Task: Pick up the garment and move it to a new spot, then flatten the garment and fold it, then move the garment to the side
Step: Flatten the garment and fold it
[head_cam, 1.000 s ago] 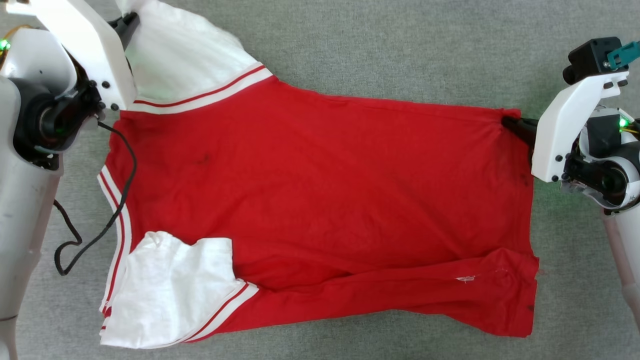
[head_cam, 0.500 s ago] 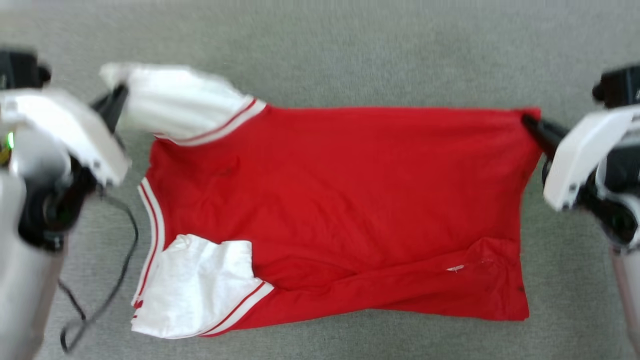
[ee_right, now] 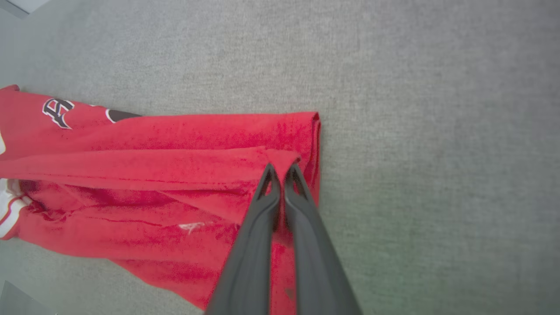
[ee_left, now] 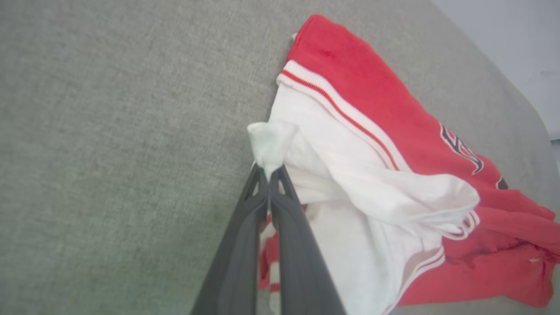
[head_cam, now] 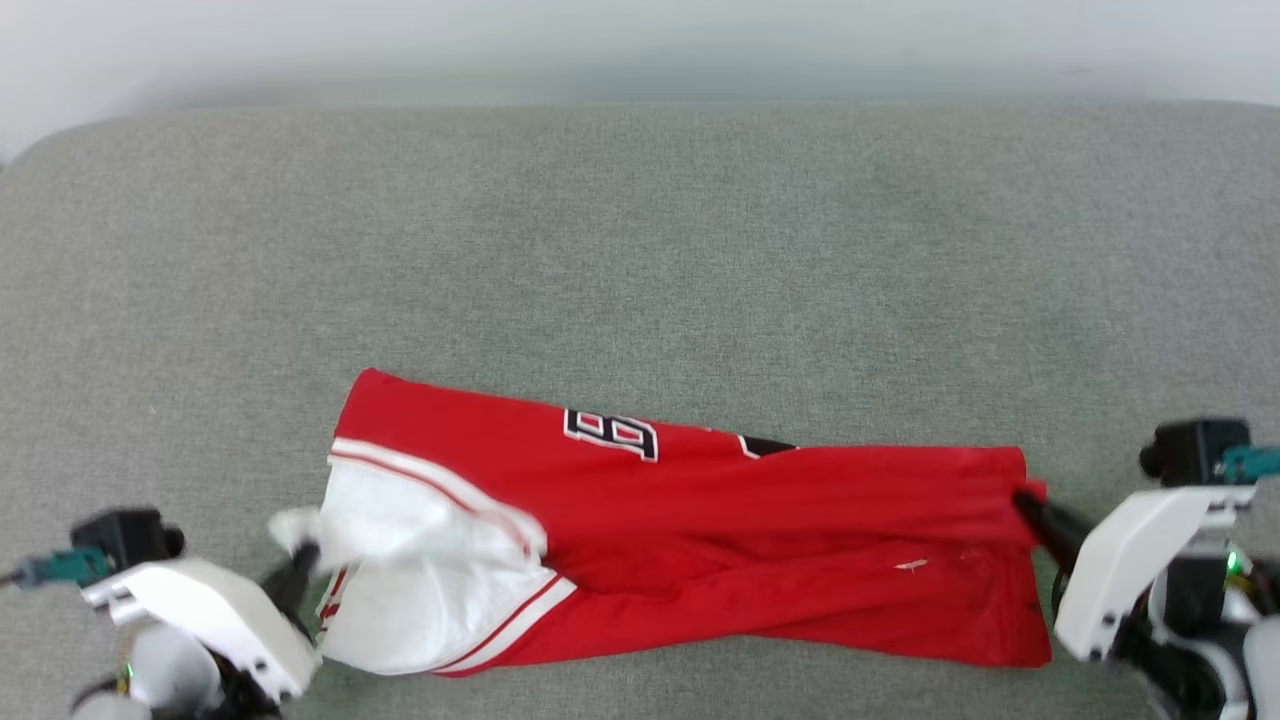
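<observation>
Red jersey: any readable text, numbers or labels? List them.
Dark white-outlined lettering on the red jersey-style T-shirt with white sleeves: cut off by a fold, not readable.
Small white mark near its hem: too small to read.
No other text.

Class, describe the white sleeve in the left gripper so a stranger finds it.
On the grey fabric surface lies a folded red jersey T-shirt. At its left end, the left gripper pinches one white sleeve into a peak; the other white sleeve lies ungripped.
</observation>
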